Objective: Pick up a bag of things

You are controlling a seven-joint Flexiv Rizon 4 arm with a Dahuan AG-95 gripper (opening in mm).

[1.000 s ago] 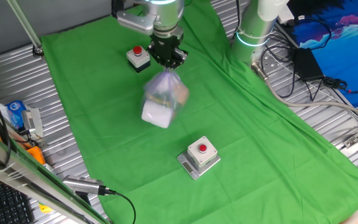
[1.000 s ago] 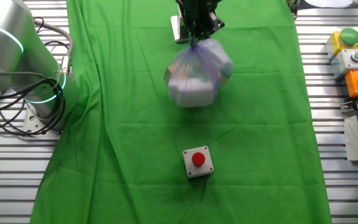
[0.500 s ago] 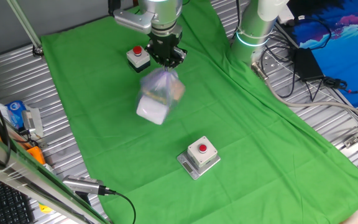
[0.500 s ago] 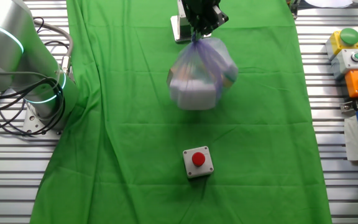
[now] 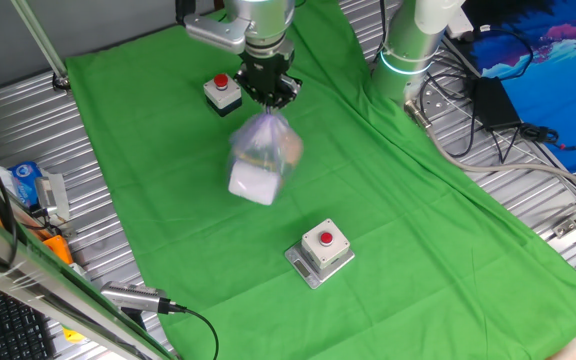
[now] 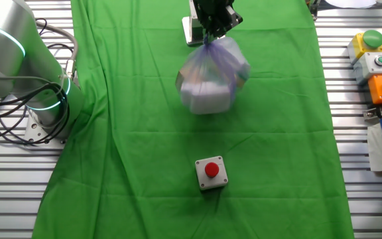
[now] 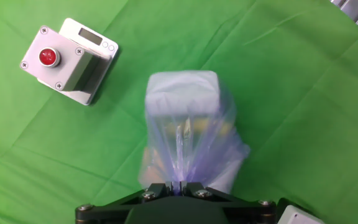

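The bag of things is a clear crinkly plastic bag with white, yellow and purple-tinted contents. It hangs in the air above the green cloth, gathered at the top. My gripper is shut on the gathered neck and holds the bag from above. In the other fixed view the bag hangs under the gripper. In the hand view the bag hangs straight below the black fingers, with the gripper pinching its purple-tinted neck.
A grey box with a red button sits on the cloth in front of the bag; it also shows in the hand view. A second button box stands behind the gripper. The arm's base stands at the cloth's far edge.
The hanging bag has swung slightly from side to side under the gripper. The gripper stays shut on its neck and has risen a little.
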